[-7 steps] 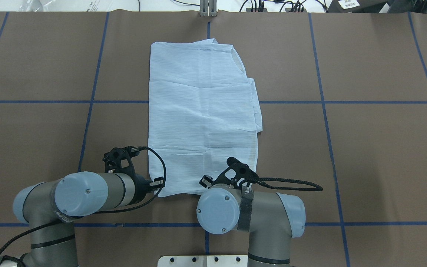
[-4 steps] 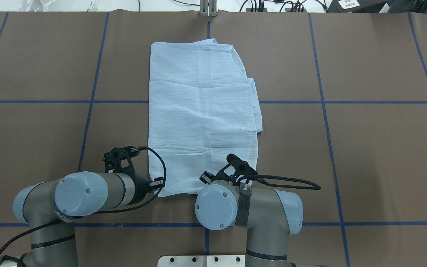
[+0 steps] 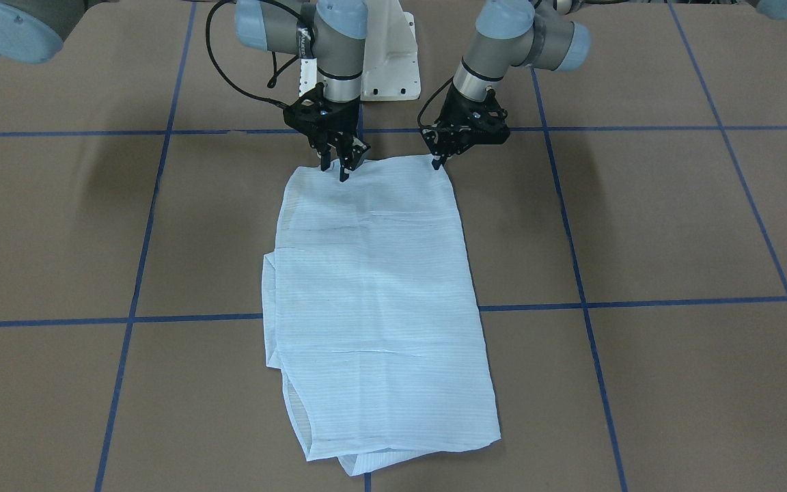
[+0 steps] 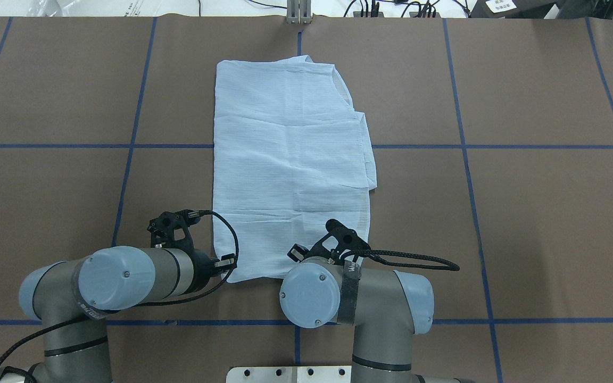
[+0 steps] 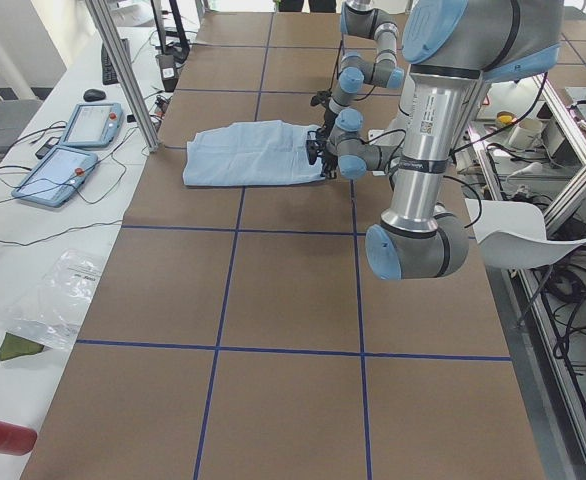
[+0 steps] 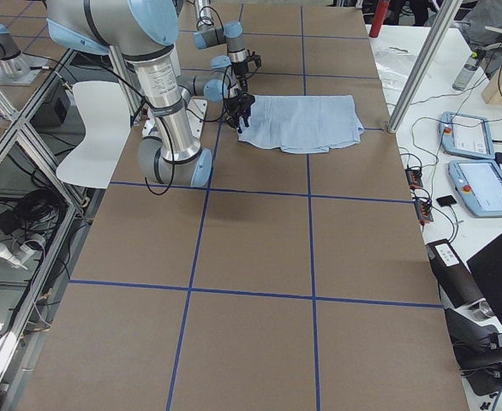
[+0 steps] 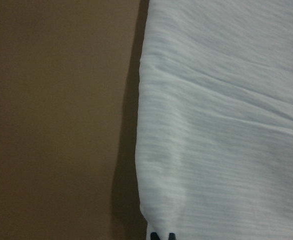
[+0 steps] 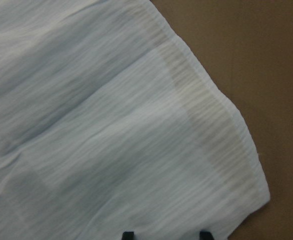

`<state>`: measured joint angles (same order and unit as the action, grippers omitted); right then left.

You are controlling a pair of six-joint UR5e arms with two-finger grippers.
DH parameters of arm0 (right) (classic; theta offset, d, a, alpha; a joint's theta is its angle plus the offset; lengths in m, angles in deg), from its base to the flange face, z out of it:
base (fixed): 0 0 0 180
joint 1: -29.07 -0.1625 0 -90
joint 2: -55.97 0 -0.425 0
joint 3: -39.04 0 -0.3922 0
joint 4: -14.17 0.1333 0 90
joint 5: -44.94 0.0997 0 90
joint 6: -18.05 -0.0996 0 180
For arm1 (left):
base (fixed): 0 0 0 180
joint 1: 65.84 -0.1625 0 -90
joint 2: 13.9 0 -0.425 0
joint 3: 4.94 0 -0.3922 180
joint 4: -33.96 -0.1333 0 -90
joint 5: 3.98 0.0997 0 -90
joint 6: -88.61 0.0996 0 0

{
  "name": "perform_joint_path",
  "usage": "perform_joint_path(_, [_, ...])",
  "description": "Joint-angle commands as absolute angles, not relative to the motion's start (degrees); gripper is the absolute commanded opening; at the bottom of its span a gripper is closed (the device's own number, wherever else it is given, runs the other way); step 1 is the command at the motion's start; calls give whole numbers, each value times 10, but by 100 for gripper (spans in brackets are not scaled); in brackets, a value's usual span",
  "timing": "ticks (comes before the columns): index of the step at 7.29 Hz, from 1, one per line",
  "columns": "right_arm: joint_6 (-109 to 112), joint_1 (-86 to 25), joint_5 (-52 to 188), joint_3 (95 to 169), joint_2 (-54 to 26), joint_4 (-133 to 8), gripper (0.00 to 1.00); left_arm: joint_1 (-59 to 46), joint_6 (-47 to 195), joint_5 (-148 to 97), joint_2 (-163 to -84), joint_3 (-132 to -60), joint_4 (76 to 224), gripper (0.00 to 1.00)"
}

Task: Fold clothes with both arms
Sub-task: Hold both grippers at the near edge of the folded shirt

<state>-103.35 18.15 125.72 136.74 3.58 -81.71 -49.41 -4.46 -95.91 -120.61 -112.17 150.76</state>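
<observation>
1. Two black grippers stand at the near hem of the shirt [image 4: 290,159], the end closest to the robot's edge of the table [image 4: 524,213].
2. The left gripper [image 3: 440,162] points down at the hem's left corner. In its wrist view the fingertips [image 7: 155,236] are narrow and almost meet. The cloth rises in a small ridge up into them, so the corner is pinched.
3. The right gripper [image 3: 335,171] is partly open. Its wrist view shows both fingertips [image 8: 128,235] well apart over the cloth, a little inward from the hem's right corner. I cannot tell whether they touch the fabric.
4. The left arm [image 4: 120,276] comes in low from the robot's left, its forearm lying roughly along the robot's edge of the table. The right arm [image 4: 359,298] bends its wrist down over the hem.
5. The shirt lies flat in the middle of the table, folded into a long rectangle that runs from the robot's edge towards the far edge. An under-layer juts out along its right side, and a curved opening shows near the far right corner.
6. Blue tape lines [image 4: 461,146] cross the brown table in a grid, and a white pedestal base [image 3: 390,61] stands at the robot's edge.
</observation>
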Motion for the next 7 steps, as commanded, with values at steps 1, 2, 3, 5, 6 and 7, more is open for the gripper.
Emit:
perform_joint_path(1, [-1030,182,1259,1368,37,-822,70,-494,-45,-959,-1207,-1122,1508,0])
perform_joint_path(2, [-1030,183,1260,1367,37,-822,70,-494,-45,-959,-1206,-1122,1508,0])
perform_joint_path(3, [-1030,185,1260,1367,37,-822,70,-494,-45,-959,-1206,-1122,1508,0])
perform_joint_path(5, [-1035,188,1258,1367,37,-822,47,-494,-45,-959,-1207,-1122,1508,0])
perform_joint_path(6, [-1037,189,1256,1367,36,-822,27,-494,-45,-959,-1207,-1122,1508,0])
perform_joint_path(7, [-1039,189,1256,1367,37,-821,3,-494,-45,-959,-1207,-1122,1508,0])
